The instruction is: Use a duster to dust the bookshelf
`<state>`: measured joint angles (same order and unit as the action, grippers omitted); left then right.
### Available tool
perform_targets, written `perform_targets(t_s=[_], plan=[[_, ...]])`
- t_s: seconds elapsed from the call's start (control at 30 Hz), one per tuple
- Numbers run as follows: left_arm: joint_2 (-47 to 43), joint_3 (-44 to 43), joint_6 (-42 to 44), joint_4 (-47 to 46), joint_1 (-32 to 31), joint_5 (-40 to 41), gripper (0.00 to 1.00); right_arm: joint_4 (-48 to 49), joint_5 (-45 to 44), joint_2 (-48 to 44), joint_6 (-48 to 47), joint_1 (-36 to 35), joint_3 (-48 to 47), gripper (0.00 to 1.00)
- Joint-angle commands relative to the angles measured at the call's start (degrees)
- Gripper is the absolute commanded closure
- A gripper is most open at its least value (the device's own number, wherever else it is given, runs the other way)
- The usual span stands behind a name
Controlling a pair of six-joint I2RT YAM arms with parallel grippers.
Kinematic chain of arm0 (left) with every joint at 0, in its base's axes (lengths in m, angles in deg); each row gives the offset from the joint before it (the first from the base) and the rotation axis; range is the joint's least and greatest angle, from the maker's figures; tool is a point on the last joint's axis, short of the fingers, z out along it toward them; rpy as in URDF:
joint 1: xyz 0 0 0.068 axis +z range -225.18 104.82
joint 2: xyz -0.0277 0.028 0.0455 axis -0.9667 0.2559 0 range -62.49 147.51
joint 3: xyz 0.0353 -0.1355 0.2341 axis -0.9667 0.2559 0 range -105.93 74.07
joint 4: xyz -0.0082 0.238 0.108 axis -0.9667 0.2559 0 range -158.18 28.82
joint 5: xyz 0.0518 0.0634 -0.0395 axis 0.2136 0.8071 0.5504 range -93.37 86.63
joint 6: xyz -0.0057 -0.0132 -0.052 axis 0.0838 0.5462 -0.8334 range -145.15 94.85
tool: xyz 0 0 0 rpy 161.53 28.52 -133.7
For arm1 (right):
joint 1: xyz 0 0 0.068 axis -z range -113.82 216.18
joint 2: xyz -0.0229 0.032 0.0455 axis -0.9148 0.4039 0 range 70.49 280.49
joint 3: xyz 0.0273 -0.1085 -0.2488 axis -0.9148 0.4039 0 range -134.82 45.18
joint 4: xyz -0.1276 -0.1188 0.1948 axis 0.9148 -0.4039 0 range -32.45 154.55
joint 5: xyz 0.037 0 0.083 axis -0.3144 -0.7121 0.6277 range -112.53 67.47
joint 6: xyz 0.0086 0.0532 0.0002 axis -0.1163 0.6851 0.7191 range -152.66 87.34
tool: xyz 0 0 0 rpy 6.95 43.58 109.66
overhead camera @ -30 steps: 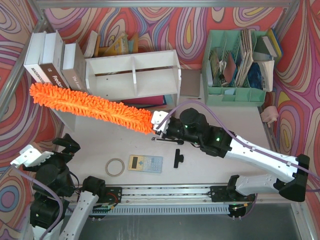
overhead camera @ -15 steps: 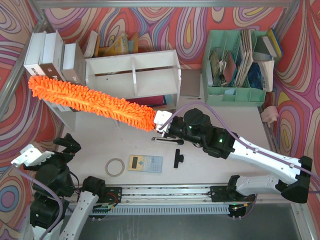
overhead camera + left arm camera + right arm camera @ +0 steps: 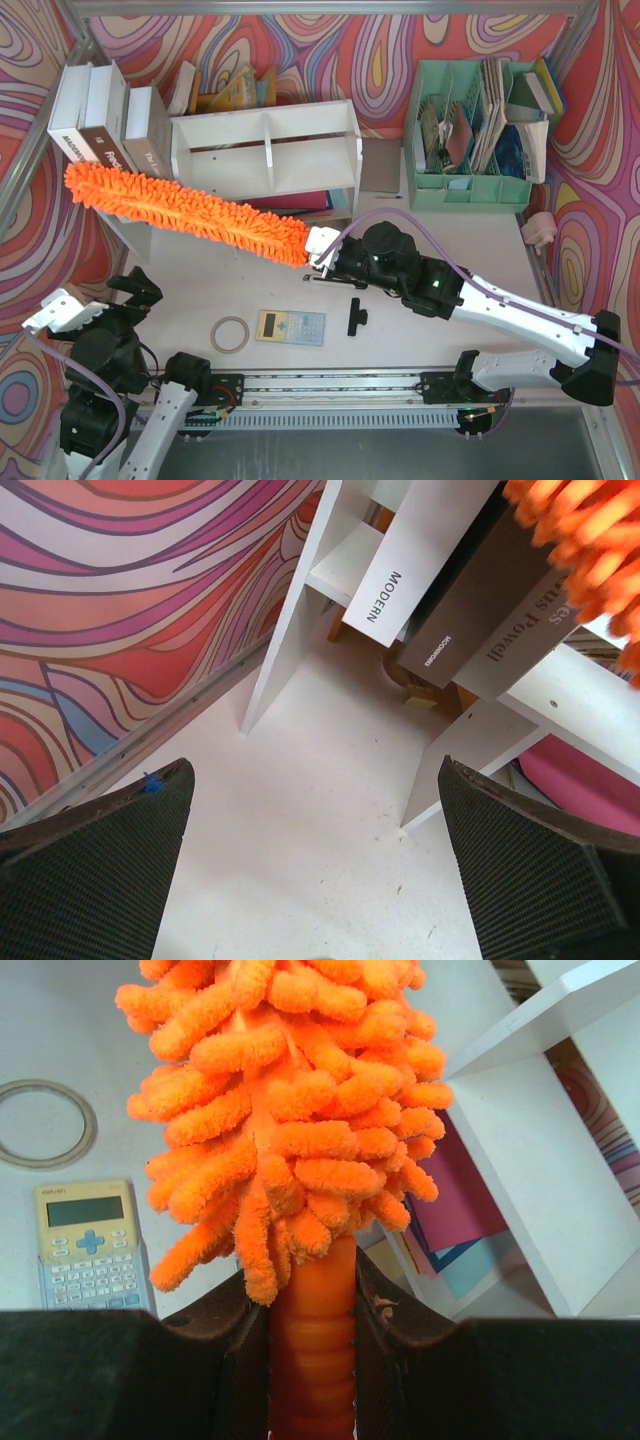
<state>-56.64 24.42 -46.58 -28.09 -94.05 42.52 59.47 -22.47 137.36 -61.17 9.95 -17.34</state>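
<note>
The white bookshelf (image 3: 265, 148) stands at the back centre, coloured folders (image 3: 468, 1222) in its lower tier. The orange fluffy duster (image 3: 185, 212) stretches from table centre up-left, across the shelf's front left corner toward the books. My right gripper (image 3: 322, 250) is shut on the duster's ribbed orange handle (image 3: 316, 1352), fluffy head (image 3: 285, 1090) pointing away in the right wrist view. My left gripper (image 3: 90, 300) stays high at the near left, open, nothing between its fingers (image 3: 95, 865); bare tabletop lies below it.
Three books (image 3: 105, 125) lean at the shelf's left end, also seen from below (image 3: 455, 600). A mint-green file organizer (image 3: 478, 135) stands back right. A calculator (image 3: 290, 327), a tape ring (image 3: 230, 334) and a small black part (image 3: 356, 318) lie near the front.
The duster's far tip has swung slightly up-left, then back down and right, sweeping across the shelf's left front. The left arm has not moved.
</note>
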Motion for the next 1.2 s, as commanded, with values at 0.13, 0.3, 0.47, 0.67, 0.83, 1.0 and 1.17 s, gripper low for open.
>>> perform_targets(t_s=[0.13,0.3,0.47,0.67,0.83,1.0,1.17], plan=[[-0.94,0.08,0.12,-0.68,-0.35,1.37,0.02,4.03,-0.57,-1.17,3.29,0.3,4.27,1.0],[0.01,0.11,0.33,-0.84,-0.37,0.62,0.02,4.47,-1.55,-1.33,4.23,0.33,5.72,1.0],[0.48,0.12,0.34,-0.86,-0.35,0.52,0.01,3.65,-1.86,-1.48,2.35,0.33,2.15,1.0],[0.66,0.06,0.33,-0.84,-0.37,0.65,0.02,2.78,-0.65,-1.96,0.94,0.26,-3.74,1.0],[1.13,0.04,0.33,-0.85,-0.37,0.54,0.01,2.48,-0.14,-2.17,1.26,0.31,-4.43,1.0],[1.62,0.04,0.42,-0.85,-0.33,0.3,0.01,1.71,-0.31,-0.28,3.04,0.3,-0.92,1.0],[2.0,0.0,0.42,-0.82,-0.37,0.44,0.02,3.45,-0.92,-0.28,4.53,0.3,3.71,1.0]])
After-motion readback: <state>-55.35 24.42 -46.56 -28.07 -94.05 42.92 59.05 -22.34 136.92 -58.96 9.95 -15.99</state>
